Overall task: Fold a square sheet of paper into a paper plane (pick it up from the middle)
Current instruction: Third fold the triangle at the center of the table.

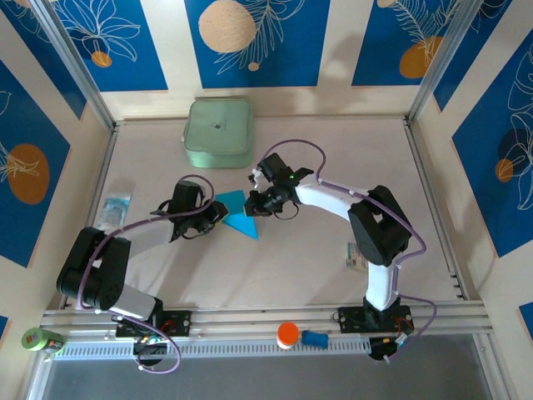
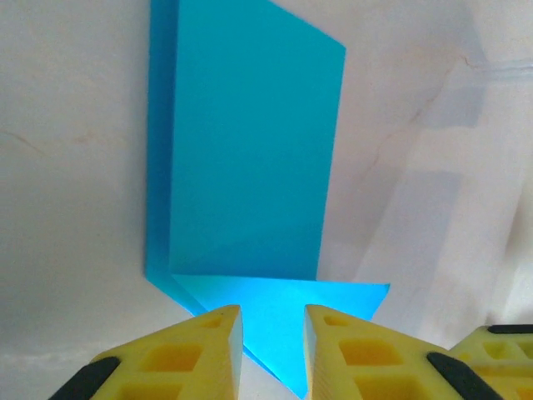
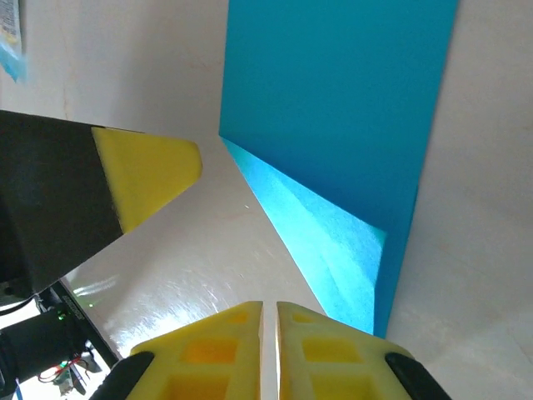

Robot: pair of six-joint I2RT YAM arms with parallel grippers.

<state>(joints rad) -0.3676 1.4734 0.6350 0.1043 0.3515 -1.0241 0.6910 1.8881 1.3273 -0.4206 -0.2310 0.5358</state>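
The square sheet of paper (image 1: pixel 240 218) lies on the table between both arms, cyan-blue and folded into layers. In the left wrist view a tall panel (image 2: pixel 250 142) stands above a triangular flap whose point runs down between my fingers. My left gripper (image 2: pixel 273 312) is open, its yellow jaws apart on either side of that flap and not pinching it; from above it sits at the paper's left edge (image 1: pixel 221 212). My right gripper (image 3: pixel 269 307) is shut to a thin slit with nothing in it, just beside the paper's (image 3: pixel 333 108) creased edge, at its upper right (image 1: pixel 256 204).
A pale green box (image 1: pixel 218 133) stands at the back of the table. Small printed packets lie at the left (image 1: pixel 112 210) and beside the right arm (image 1: pixel 356 254). An orange-capped item (image 1: pixel 288 335) and a green can (image 1: pixel 42 340) sit on the front rail.
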